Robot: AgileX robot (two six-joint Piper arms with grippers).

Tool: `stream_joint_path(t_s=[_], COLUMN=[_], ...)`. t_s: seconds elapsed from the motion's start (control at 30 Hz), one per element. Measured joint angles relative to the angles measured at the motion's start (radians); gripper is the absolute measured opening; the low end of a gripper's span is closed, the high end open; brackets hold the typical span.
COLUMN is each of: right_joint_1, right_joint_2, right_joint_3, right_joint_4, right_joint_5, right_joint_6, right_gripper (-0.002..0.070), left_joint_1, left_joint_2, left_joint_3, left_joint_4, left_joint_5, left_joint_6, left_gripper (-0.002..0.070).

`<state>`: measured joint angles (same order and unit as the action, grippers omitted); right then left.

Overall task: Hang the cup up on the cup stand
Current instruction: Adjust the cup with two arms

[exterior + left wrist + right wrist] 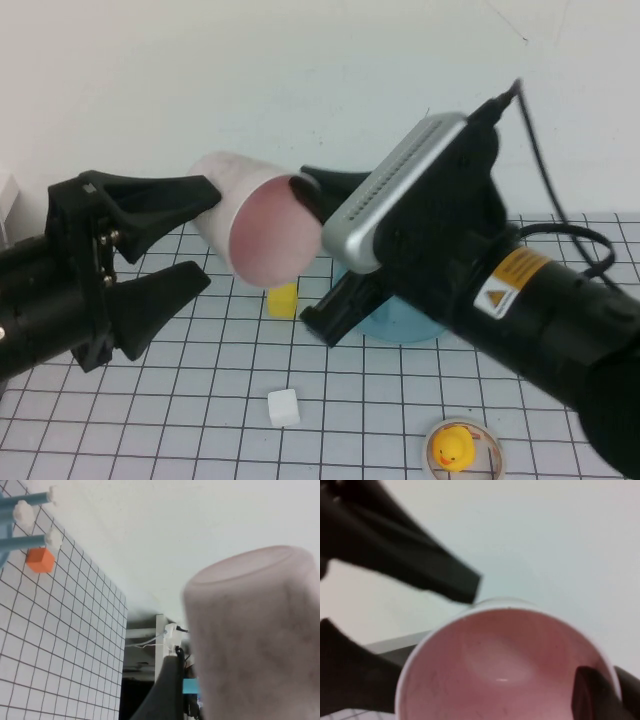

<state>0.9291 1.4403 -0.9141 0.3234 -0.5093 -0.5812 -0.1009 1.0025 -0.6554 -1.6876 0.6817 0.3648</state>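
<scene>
Two grippers meet at the cup in mid-air: a handover.
Left gripper (pixel 195 235) gapes released around the cup (pixel 262 226); right gripper (pixel 312 200) pinches its rim. Next, carry it rightward onto the cup stand (pixel 400 326).

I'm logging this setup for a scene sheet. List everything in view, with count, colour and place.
cup: one, pale pink, raised above the table on its side, rim pinched by the right gripper
cup stand: one, teal-blue, mostly hidden behind the right arm
yellow block: one, below the cup
white cube: one, near table front
orange cube: one, beside the stand's pegs
duck ring: one, yellow duck, front right
table: one, white grid
left gripper: black, open, at the cup's closed end
right gripper: black, shut on the cup's rim
</scene>
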Motion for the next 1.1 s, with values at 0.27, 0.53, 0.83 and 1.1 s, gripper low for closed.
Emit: stream_joint_path(t_s=[0.27, 0.53, 0.83, 1.1], right_joint_1=[0.001, 0.023, 0.023, 0.023], right_joint_2=[0.059, 0.085, 0.085, 0.085], right_joint_3=[0.0, 0.0, 0.0, 0.0], right_joint_4=[-0.147, -0.221, -0.245, -0.344], right_joint_5=[-0.06, -0.159, -0.14, -0.138], right_joint_6=[0.195, 0.222, 0.237, 0.292], right_gripper=[0.0015, 0.0016, 0.002, 0.0028], left_joint_1=[0.0, 0.0, 0.0, 0.0], left_joint_2=[0.002, 0.033, 0.039, 0.039], left_joint_3=[-0.026, -0.046, -0.046, -0.046], left_joint_4=[0.0, -0.007, -0.011, -0.011], left_joint_5=[-0.047, -0.068, -0.071, -0.084], left_joint_6=[-0.004, 0.025, 0.08, 0.105], left_gripper=[0.0692, 0.0692, 0.0692, 0.0677])
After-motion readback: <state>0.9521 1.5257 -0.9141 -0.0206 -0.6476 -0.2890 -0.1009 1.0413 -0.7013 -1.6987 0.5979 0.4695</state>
